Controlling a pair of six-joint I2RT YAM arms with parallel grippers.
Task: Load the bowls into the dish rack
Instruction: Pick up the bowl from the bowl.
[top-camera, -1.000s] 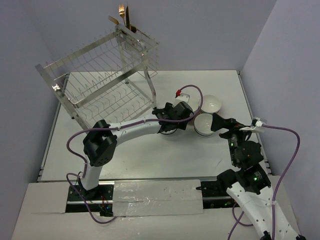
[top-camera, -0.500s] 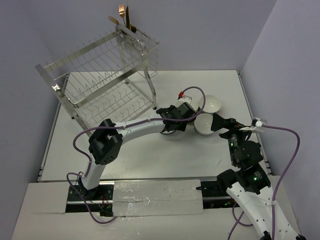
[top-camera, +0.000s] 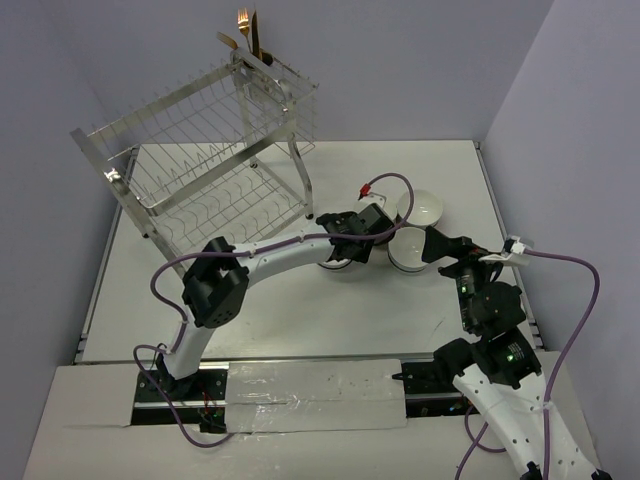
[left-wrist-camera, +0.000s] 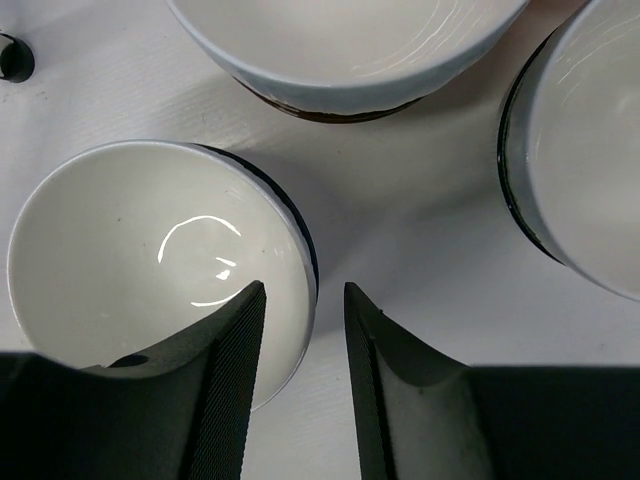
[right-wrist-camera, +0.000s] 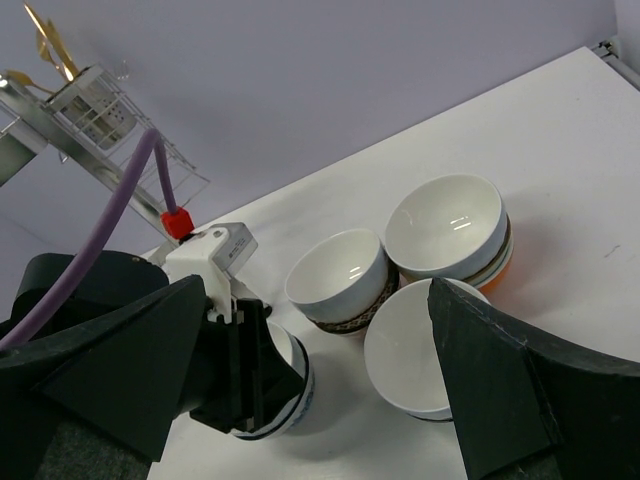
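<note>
Bowls (right-wrist-camera: 340, 272) stand grouped on the table (top-camera: 290, 310), right of centre and close beside the rack (top-camera: 200, 118) on the left. Gold cutlery (top-camera: 247, 30) stands in the cup (top-camera: 262, 88) at the rack's far right corner.

From the right wrist we count four spots in the group. At the far right is a stack (right-wrist-camera: 450, 225) with an orange bowl (right-wrist-camera: 503, 272) at its bottom. Just left of it sits a brown-patterned bowl (right-wrist-camera: 335, 318), and near them a white bowl (right-wrist-camera: 415, 350). The fourth bowl (left-wrist-camera: 150, 250), white inside and dark-banded outside, is leftmost in the group, upright like the others.

Our left gripper (left-wrist-camera: 305, 300) is down over this fourth bowl. One finger is inside it, the other outside, and the rim runs between them. A strip of table shows between the outer finger and the bowl's wall, so the jaws are apart and not clamped. We cannot tell whether the inner finger touches the bowl.

Our right gripper (right-wrist-camera: 315, 288) hovers at the near right of the group, just beside the white bowl in the top view. Its jaws are spread wide and hold nothing.
</note>
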